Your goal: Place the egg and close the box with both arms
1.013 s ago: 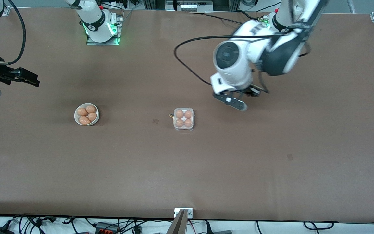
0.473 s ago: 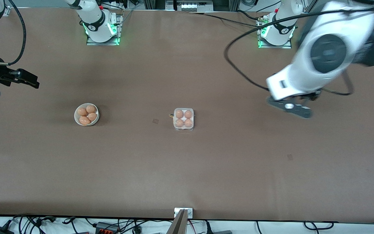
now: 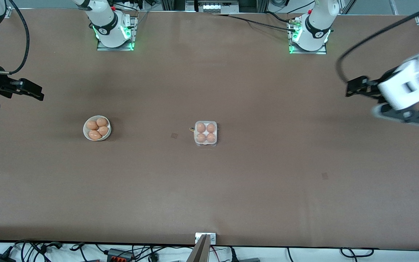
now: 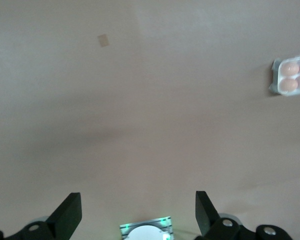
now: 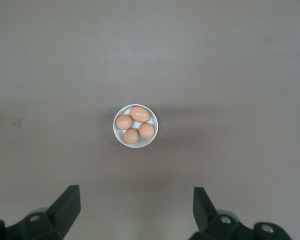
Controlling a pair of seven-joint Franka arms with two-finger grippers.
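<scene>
The small square white egg box sits mid-counter with its clear lid shut over four tan-brown eggs — a round white bowl holds four more. Left claw and right claw both gape empty, over opposite counter ends

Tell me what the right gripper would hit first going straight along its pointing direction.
Probably bare table. The right gripper, jaws open, points down short of the bowl of eggs, though depth is unclear.
</scene>
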